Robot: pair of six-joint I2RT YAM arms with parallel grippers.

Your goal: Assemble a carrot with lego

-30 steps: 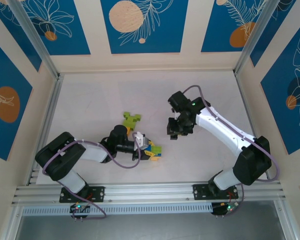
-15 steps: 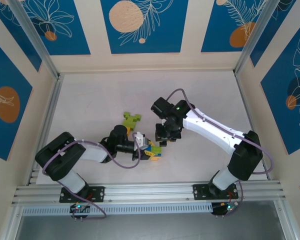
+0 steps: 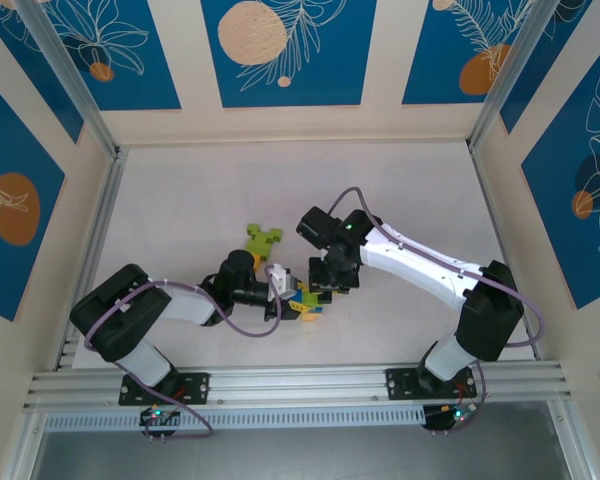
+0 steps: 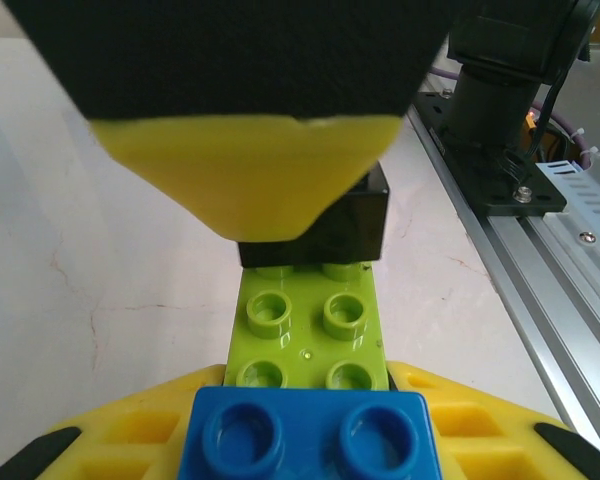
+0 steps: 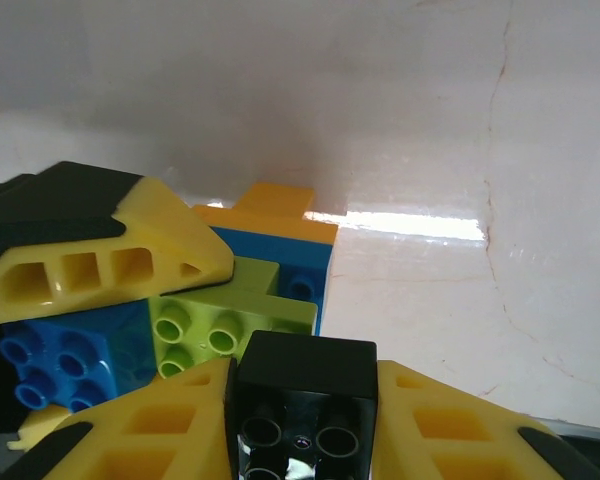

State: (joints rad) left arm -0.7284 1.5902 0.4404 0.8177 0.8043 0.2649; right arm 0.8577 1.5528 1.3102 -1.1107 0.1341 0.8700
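Risk: stud misalignment. I see right gripper [image 3: 328, 285] pinching tiny black plastic brick [image 5: 302, 385], touching lime green studded brick [image 4: 308, 330] at its 3 o'clock edge. Left gripper [image 3: 290, 300] clamps blue studded brick [image 4: 310, 435], 6 o'clock of white table [image 3: 180, 200] centre. Off-square pressing could twist bricks loose.

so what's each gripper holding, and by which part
The left gripper clamps the blue brick by its sides, with the green brick attached. The right gripper pinches the black brick by its sides.
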